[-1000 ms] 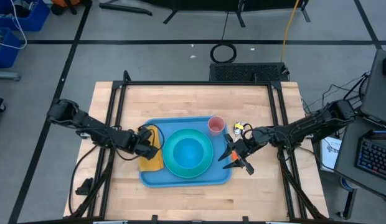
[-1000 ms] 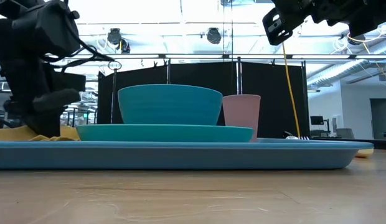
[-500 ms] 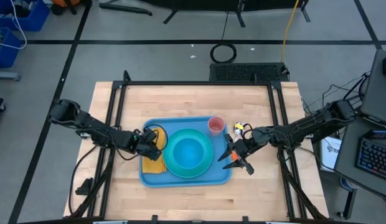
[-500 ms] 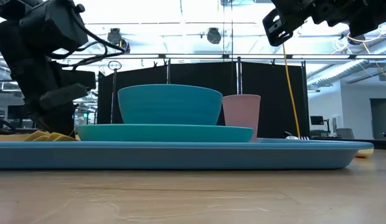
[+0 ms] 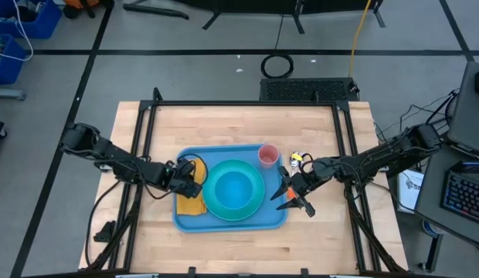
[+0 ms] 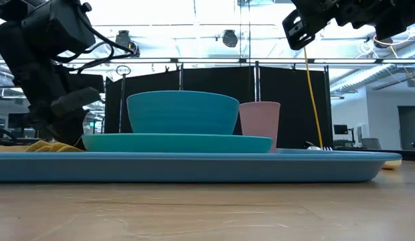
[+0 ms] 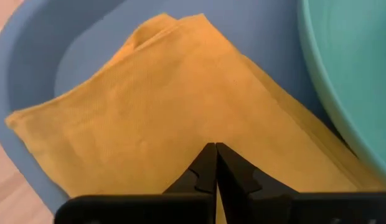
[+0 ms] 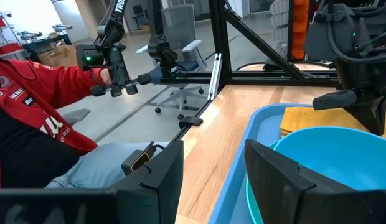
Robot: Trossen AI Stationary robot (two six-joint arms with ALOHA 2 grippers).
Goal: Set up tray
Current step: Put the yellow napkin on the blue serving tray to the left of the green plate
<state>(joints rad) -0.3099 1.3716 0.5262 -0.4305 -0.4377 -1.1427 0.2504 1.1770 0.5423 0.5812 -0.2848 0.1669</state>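
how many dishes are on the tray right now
3. A teal plate in the middle of the tray, a teal bowl sitting on that plate, and a pink cup at the tray's far right corner. Nothing else seems hidden.

2 dark jointed arms, blk cables, blk fingers (image 7: 208,174)

One light-blue tray (image 5: 224,221) sits on the counter (image 5: 239,123). It carries one teal plate (image 5: 212,207), one teal bowl (image 5: 233,188), one pink cup (image 5: 269,155) and one orange napkin (image 5: 190,202). Two end effectors show: left (image 5: 191,177) and right (image 5: 289,194). Beyond the tray's right edge lie what look like one or two small items (image 5: 300,160).
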